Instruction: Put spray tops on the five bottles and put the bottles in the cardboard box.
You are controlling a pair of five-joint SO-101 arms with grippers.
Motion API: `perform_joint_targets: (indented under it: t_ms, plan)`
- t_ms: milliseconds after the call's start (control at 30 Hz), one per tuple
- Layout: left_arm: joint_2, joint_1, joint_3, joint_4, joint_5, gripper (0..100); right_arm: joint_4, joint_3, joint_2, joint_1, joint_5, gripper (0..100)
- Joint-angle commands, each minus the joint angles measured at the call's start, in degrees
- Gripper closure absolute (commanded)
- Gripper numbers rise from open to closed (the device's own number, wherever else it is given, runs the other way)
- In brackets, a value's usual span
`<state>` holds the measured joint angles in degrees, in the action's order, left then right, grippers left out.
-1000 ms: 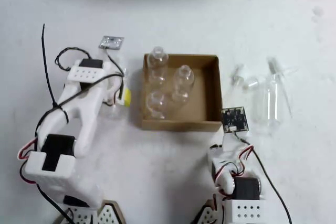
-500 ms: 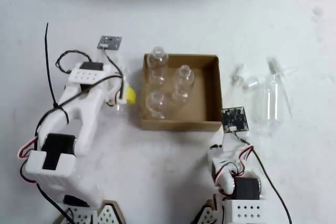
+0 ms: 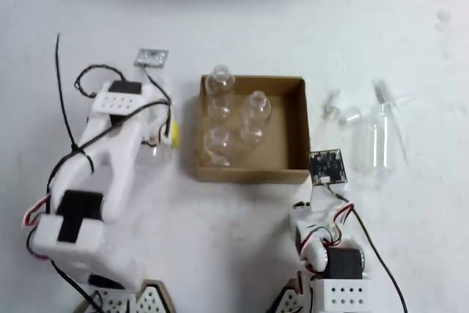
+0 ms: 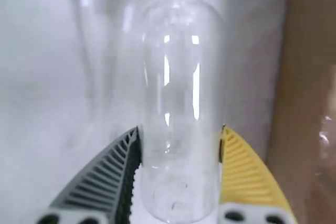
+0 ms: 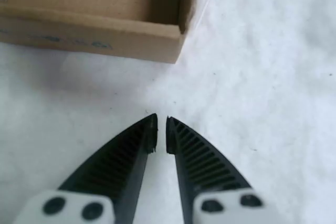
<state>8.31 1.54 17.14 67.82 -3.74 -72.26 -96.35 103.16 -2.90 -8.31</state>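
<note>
The left gripper (image 4: 179, 129) is closed around the lower part of a clear bottle (image 4: 181, 77), with the grey and yellow jaws pressing on its 2 sides, probably to steady it for capping. This bottle is just beside the left wall of the cardboard box (image 3: 253, 174). Its long axis runs parallel to that wall and the neck points away from the wrist. Inside the box, 3 bottles (image 3: 256, 108) stand upright. The right gripper (image 5: 161, 132) is empty near the box's corner, jaws almost together, likely waiting. Further right the 5th bottle (image 3: 377, 141) lies on the table (image 3: 242, 27), neck seemingly toward the far edge, near loose spray tops (image 3: 333, 104).
</note>
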Motion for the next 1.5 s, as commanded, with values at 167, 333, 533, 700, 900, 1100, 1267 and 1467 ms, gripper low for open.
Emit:
perform_joint_targets:
  t_ms: [167,333,533,700,900,1100,1267,1467]
  plan:
    - [-31.4,0.4,-8.4,16.2,-0.6,92,-0.3,-0.5,0.0,0.0,-0.5,98.4]
    - [-49.2,0.3,-7.6,19.0,-1.1,92,-0.3,-0.5,0.0,-0.5,-0.5,98.4]
    - [-69.7,-3.4,8.5,10.7,-0.5,92,-0.3,-0.5,0.0,-0.4,-0.2,98.4]
    - [-89.8,-3.7,27.7,-3.2,3.0,92,-0.3,-0.5,0.0,-0.4,-0.2,98.4]
    - [-113.4,-4.0,46.5,-14.4,3.1,92,-0.3,-0.5,0.0,-0.4,-0.2,98.4]
    - [-111.9,-9.9,51.9,-18.5,3.3,92,-0.3,-0.5,0.0,-0.4,-0.2,98.4]
    - [-112.7,-17.3,55.1,-20.1,3.1,92,-0.3,-0.5,0.0,0.0,-0.2,98.4]
    - [-112.8,-17.8,60.0,-18.9,3.3,92,-0.3,-0.5,0.0,-0.4,-0.3,98.4]
